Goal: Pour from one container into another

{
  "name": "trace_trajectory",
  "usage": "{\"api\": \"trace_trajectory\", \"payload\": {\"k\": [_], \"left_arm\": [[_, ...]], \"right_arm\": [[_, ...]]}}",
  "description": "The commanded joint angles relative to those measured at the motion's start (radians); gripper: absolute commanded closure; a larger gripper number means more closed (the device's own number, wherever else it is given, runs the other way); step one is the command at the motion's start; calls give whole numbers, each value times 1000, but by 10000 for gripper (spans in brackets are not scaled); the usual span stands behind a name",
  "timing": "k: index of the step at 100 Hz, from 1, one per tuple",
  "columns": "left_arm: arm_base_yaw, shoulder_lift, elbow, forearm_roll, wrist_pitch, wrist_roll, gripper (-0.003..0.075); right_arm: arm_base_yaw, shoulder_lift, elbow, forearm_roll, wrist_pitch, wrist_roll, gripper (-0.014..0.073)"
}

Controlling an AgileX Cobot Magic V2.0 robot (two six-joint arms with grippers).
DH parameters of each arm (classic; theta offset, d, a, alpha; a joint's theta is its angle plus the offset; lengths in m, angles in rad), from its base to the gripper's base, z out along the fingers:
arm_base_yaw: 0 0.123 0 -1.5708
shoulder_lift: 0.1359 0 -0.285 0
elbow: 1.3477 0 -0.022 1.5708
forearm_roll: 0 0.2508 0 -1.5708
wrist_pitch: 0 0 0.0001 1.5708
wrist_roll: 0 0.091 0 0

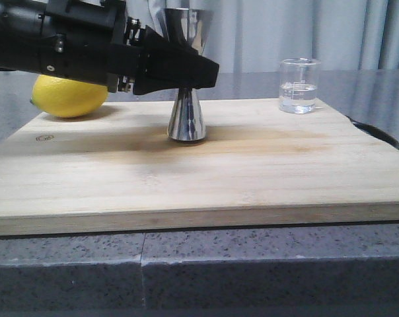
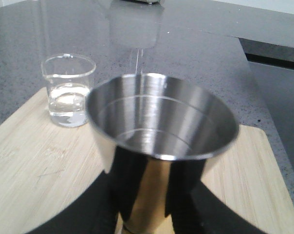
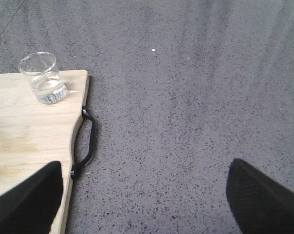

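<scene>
Here the upright glass beaker stands at two o'clock from the steel jigger, nearer the right gripper, whose jaws gape empty, while the left gripper clasps the jigger's waist.

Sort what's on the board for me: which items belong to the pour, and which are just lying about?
Job: glass beaker holding clear liquid; steel jigger, upright, left gripper at its waist.
Lying about: lemon; cutting board is only the work surface.

Beaker: you get faint white graduation marks, none readable
Cutting board: small round stamp at left, illegible to you
</scene>
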Motion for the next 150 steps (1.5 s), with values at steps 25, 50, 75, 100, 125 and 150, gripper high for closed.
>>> {"api": "trace_trajectory", "payload": {"k": [25, 50, 75, 100, 125, 150], "left_arm": [[-9, -42, -55, -78, 127, -3, 514], [-9, -42, -55, -78, 127, -3, 514], [-9, -42, -55, -78, 127, -3, 514], [-9, -42, -55, -78, 127, -3, 514], [-9, -42, -55, -78, 127, -3, 514], [-9, -42, -55, -78, 127, -3, 514]], "right_arm": [[-3, 15, -35, 18, -118, -46, -3], [0, 143, -82, 177, -174, -226, -3], [143, 352, -243, 173, -99, -263, -2], [296, 561, -403, 107, -10, -263, -2], [302, 666, -328, 200, -309, -263, -2], [364, 675, -25, 242, -893, -253, -2]]}}
